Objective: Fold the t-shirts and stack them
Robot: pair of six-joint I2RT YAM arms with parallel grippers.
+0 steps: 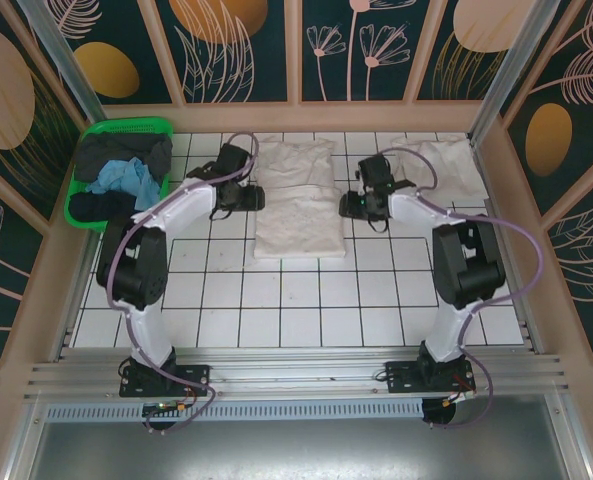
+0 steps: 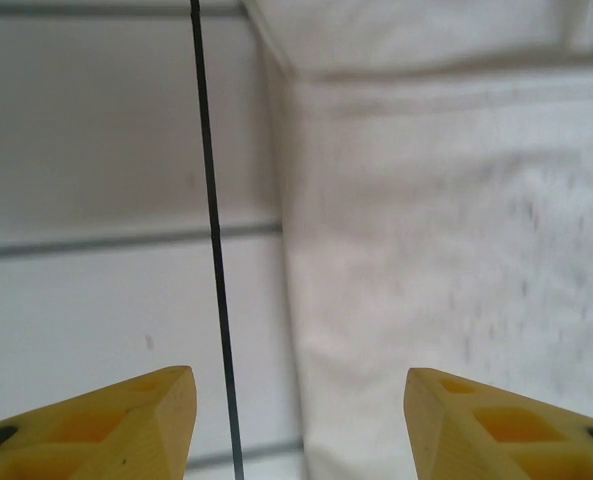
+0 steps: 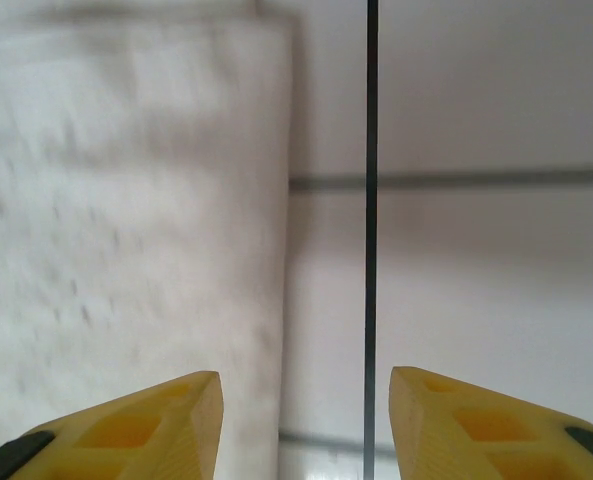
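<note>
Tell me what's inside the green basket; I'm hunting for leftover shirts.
The green basket holds dark garments and a light blue cloth among them. No white fabric shows; anything beneath that pile is covered.

No readable text, labels, brands, numbers or signs on anything visible.
</note>
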